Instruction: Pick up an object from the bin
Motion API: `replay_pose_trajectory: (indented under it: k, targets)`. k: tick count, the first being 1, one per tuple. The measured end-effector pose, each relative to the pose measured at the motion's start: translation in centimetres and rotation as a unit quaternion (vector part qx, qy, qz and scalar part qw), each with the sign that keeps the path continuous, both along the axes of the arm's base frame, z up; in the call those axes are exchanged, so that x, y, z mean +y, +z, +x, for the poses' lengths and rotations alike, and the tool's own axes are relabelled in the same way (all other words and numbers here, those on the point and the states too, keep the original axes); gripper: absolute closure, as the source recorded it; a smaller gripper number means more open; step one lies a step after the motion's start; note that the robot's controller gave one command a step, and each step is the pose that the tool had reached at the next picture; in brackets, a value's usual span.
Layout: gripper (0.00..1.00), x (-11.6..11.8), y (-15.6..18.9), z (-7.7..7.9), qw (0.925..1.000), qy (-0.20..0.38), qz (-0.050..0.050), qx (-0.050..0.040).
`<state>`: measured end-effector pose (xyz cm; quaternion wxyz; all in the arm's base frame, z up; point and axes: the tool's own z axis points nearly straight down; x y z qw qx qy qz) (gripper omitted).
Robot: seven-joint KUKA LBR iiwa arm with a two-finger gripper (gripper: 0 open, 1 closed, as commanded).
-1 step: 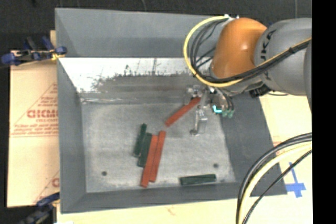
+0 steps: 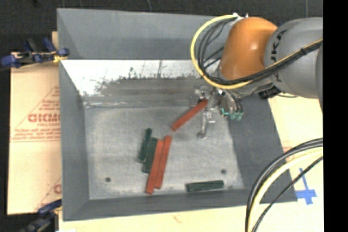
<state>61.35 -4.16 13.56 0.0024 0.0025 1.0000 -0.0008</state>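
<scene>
Gripper (image 2: 206, 117) low inside the grey bin (image 2: 73, 133), close to the back wall, with the orange-covered wrist directly above it. An orange-red stick (image 2: 187, 116) has its upper end right at the gripper and slants away from it toward the bin's middle. You cannot tell from this view whether the gripper is closed on that end or merely beside it, because the wrist hides the contact. Further from the gripper, in roughly the same direction, two more orange-red sticks (image 2: 159, 164) lie side by side, touching dark green blocks (image 2: 147, 146) on their far side. A dark green bar (image 2: 205, 186) lies well apart from these, by the front wall, roughly straight out from the gripper. Read this as the grasping step and treat the nearest stick as your target. A hold at the end of a long, thin piece is likely to let it swing or slip, so confirm a firm closure across its narrow width before you raise it. Then lift straight up and keep the free end clear of the back wall and the other sticks.
</scene>
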Motion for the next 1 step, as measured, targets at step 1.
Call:
replay_pose_trajectory:
  k: [1]
  targets:
    - [0.0,-0.22,-3.2,2.66,0.9998,-0.021,0.002,-0.0049]
